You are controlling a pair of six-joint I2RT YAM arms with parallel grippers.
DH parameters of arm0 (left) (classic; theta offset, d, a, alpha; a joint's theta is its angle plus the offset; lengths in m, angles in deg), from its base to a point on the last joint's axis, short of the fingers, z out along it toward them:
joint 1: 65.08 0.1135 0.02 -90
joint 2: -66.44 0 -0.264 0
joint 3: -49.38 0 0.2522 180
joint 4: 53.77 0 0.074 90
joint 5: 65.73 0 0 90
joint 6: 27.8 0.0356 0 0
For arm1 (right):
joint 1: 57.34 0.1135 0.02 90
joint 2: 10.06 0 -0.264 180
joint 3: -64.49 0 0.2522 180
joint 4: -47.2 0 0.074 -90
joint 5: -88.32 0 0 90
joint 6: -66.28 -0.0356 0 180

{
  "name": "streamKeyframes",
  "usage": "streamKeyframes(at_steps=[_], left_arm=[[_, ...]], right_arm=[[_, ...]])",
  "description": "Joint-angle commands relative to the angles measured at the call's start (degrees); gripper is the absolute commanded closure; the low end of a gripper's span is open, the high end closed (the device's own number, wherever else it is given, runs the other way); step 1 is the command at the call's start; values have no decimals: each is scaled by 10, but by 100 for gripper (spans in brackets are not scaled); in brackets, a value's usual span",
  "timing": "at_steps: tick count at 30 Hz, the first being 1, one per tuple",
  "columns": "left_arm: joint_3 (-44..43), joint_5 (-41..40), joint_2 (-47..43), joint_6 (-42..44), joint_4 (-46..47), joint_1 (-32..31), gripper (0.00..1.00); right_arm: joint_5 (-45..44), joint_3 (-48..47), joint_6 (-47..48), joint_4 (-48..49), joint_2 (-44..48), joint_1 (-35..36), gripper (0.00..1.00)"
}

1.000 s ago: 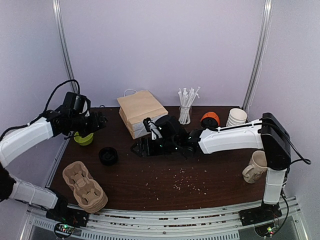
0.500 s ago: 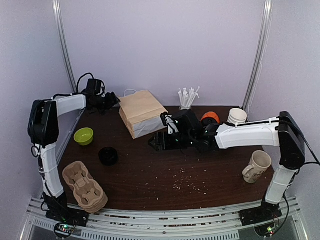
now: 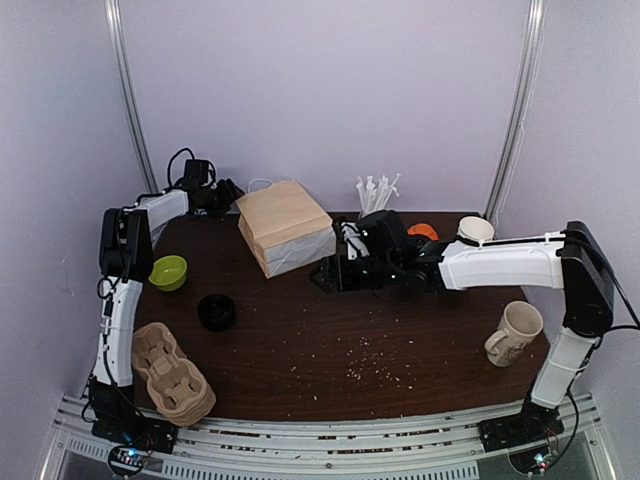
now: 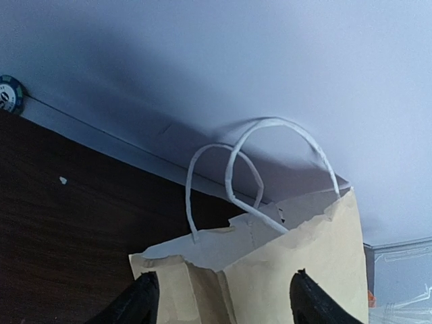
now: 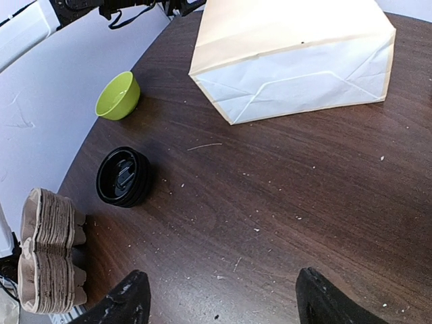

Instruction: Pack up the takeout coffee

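At the near left corner of the dark wooden table lies a stack of moulded pulp cup carriers, and over on the right side stands a cream mug with its handle showing. Just beyond the carriers sits a small stack of black cup lids, alone on the left part of the table and touched by neither arm; a lime green bowl rests near it, closer to the left edge. Further in, the right gripper hangs over bare tabletop near the middle, its fingers spread wide with nothing between them, well apart from the lids. Behind it the brown paper bag lies on its side, its folded base turned to the right arm. The left gripper is at the far left, at the bag's mouth by the white handles, fingers wide apart and gripping nothing. Along the back stand a glass of wrapped straws, an orange object and stacked white paper cups.
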Motion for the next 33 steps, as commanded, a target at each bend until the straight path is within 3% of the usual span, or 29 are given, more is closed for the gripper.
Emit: streamKeyframes(at_steps=[1,9,17,20,33], left_arm=[[-18,30,10,-11,30,-3,36],[-1,41,6,-9,49,-5,72],[52,50,-35,-7,87,-4,95],[75,50,-64,-3,95,-4,100],[263,67,-277,49,176,-24,100]], right_arm=[[2,5,8,-8,26,-14,25],[7,21,1,4,27,-22,30],[0,24,6,1,36,-22,34],[-5,20,8,-4,42,-22,34],[-55,-12,30,-55,111,-23,34]])
